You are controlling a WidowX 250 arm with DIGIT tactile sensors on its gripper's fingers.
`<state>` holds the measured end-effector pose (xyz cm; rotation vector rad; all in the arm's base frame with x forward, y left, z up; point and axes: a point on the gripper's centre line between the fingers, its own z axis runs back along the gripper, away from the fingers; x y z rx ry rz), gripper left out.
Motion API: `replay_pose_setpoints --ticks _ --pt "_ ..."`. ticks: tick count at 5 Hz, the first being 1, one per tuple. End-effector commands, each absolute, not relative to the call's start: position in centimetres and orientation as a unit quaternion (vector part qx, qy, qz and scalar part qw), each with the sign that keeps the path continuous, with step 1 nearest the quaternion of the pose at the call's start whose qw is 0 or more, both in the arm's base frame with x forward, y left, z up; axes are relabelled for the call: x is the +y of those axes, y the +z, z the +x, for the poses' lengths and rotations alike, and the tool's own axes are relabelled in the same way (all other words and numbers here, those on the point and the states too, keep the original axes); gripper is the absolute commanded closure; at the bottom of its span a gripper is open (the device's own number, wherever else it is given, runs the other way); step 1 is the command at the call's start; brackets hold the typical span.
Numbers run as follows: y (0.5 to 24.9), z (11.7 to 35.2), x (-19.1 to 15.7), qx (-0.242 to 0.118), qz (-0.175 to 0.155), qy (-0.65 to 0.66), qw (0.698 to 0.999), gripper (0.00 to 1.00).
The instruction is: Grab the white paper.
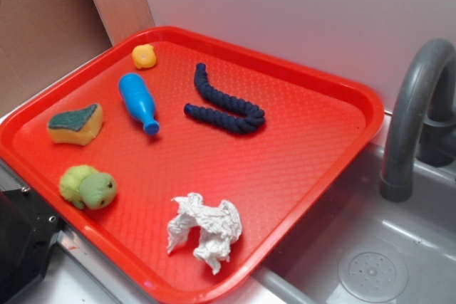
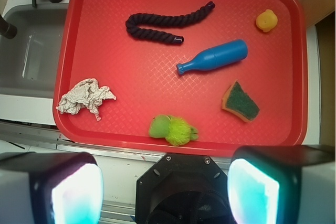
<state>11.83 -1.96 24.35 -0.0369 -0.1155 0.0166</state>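
The white paper is a crumpled, jagged wad lying on the red tray near its front corner beside the sink. In the wrist view the paper sits at the left side of the tray. My gripper hangs high above the counter, off the tray's near edge, well away from the paper. Its two fingers stand wide apart with nothing between them. A black part of the robot shows at the lower left of the exterior view.
On the tray lie a green plush toy, a yellow-green sponge, a blue bottle, a yellow toy and a dark blue rope. A grey sink with a faucet adjoins the tray.
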Motion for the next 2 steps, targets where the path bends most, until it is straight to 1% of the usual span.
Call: replay_pose_setpoints --ticks 1,2 --pt "24.3 11.8 -2.0 -0.058 -0.018 0.008 0.998 0.00" --pt "23.9 13.0 -4.6 -0.045 -0.062 -0.001 0.997 0.00"
